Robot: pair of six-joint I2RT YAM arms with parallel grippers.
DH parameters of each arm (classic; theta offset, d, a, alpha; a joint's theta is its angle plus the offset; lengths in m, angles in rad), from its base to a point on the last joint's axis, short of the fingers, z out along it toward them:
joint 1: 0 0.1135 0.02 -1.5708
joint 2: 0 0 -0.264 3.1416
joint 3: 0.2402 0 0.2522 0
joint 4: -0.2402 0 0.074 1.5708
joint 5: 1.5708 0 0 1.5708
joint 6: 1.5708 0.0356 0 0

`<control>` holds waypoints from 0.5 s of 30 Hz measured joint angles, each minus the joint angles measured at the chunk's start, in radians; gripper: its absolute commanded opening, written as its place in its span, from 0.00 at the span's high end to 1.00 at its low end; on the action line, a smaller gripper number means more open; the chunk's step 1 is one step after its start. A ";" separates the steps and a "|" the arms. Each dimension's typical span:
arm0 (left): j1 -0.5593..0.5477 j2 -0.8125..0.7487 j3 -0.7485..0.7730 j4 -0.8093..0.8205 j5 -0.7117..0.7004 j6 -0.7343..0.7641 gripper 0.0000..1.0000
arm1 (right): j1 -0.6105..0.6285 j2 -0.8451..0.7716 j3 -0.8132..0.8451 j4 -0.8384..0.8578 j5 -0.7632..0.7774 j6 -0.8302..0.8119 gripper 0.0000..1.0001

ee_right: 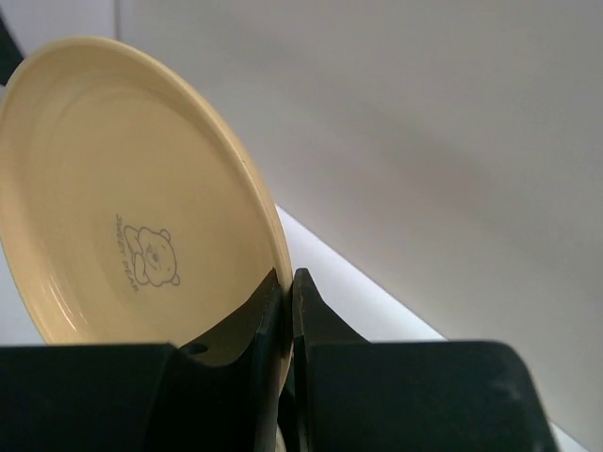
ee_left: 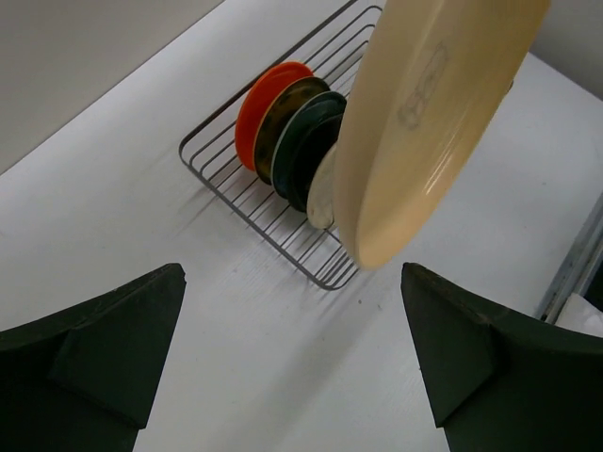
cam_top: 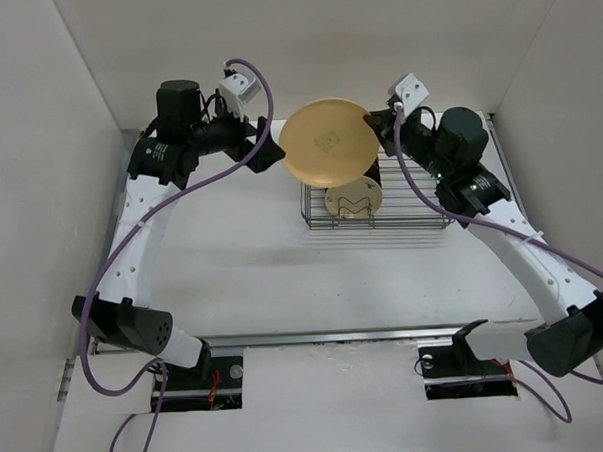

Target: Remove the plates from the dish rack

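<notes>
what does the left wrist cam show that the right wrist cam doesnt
Only the left wrist: the dish rack holding the orange-red plate, yellow patterned plate, dark teal plate and cream plate on edge, plus the left jaws spread wide. Only the right wrist: the right jaws shut on the rim of the large peach plate, seen close up. Both: that peach plate and its small printed mark.

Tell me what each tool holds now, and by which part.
Right tool pinches the large peach plate by its rim; left tool is open, holding nothing.
</notes>
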 measured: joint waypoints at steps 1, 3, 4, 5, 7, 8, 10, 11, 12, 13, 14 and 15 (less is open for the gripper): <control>0.000 0.005 0.006 0.002 0.015 -0.001 0.03 | 0.011 0.005 0.004 -0.005 -0.007 0.018 1.00; 0.000 0.018 0.015 0.006 0.044 -0.002 0.06 | 0.027 0.018 0.008 -0.020 -0.018 0.047 1.00; 0.000 0.024 0.018 0.007 0.048 -0.003 0.06 | 0.035 0.026 0.009 -0.031 -0.026 0.060 1.00; 0.000 0.031 0.018 0.008 0.053 -0.003 0.08 | 0.041 0.033 0.010 -0.042 -0.029 0.072 1.00; 0.000 0.042 0.018 0.008 0.061 -0.006 0.22 | 0.048 0.051 0.014 -0.056 -0.037 0.095 1.00; 0.000 0.047 0.018 0.007 0.064 -0.009 0.31 | 0.050 0.058 0.019 -0.067 -0.040 0.106 1.00; 0.000 0.053 0.018 0.010 0.063 -0.014 0.52 | 0.056 0.071 0.028 -0.079 -0.043 0.122 1.00; 0.000 0.055 0.018 0.012 0.061 -0.017 0.67 | 0.059 0.075 0.034 -0.082 -0.044 0.130 1.00; 0.000 0.056 0.018 0.012 0.055 -0.021 0.73 | 0.063 0.076 0.039 -0.088 -0.045 0.137 1.00; 0.000 0.056 0.017 0.012 0.051 -0.020 0.77 | 0.069 0.078 0.045 -0.089 -0.045 0.142 1.00; -0.001 0.056 0.017 0.014 0.046 -0.020 0.81 | 0.071 0.078 0.051 -0.089 -0.044 0.145 1.00; -0.002 0.056 0.017 0.016 0.044 -0.020 0.86 | 0.074 0.079 0.057 -0.091 -0.044 0.147 1.00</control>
